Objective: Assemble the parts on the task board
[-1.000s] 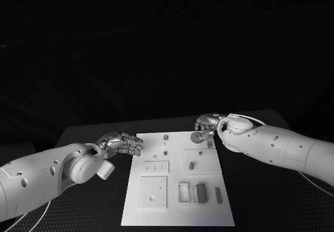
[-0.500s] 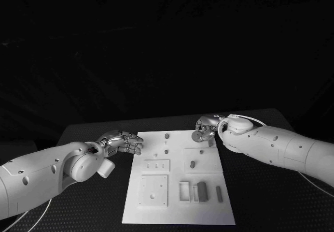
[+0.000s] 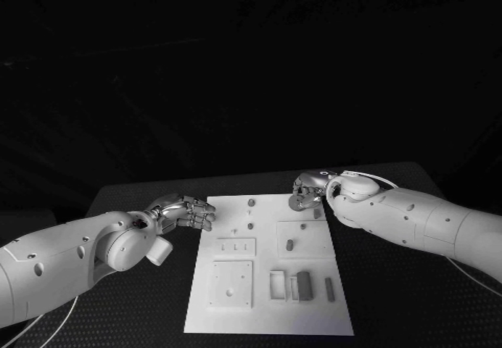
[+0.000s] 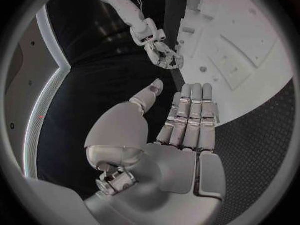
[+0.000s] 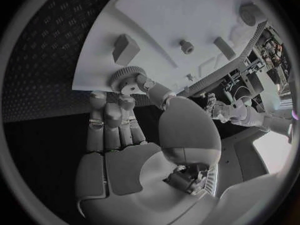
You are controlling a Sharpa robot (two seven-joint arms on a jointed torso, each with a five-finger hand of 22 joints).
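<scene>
Up at the task board (image 3: 268, 290) far right corner, right hand (image 5: 125, 120) pinching a toothed gear (image 5: 127, 78), half hidden by fingertips; beside the board's left edge, left hand (image 4: 181, 120) empty, fingers straight, close together.

The head view looks down from above onto the flat white rectangular task board (image 3: 270, 264) on the black counter (image 3: 397, 297). Each wrist view sits close behind its own hand, facing that board (image 4: 250, 50) (image 5: 175, 15), which all three views share.
</scene>
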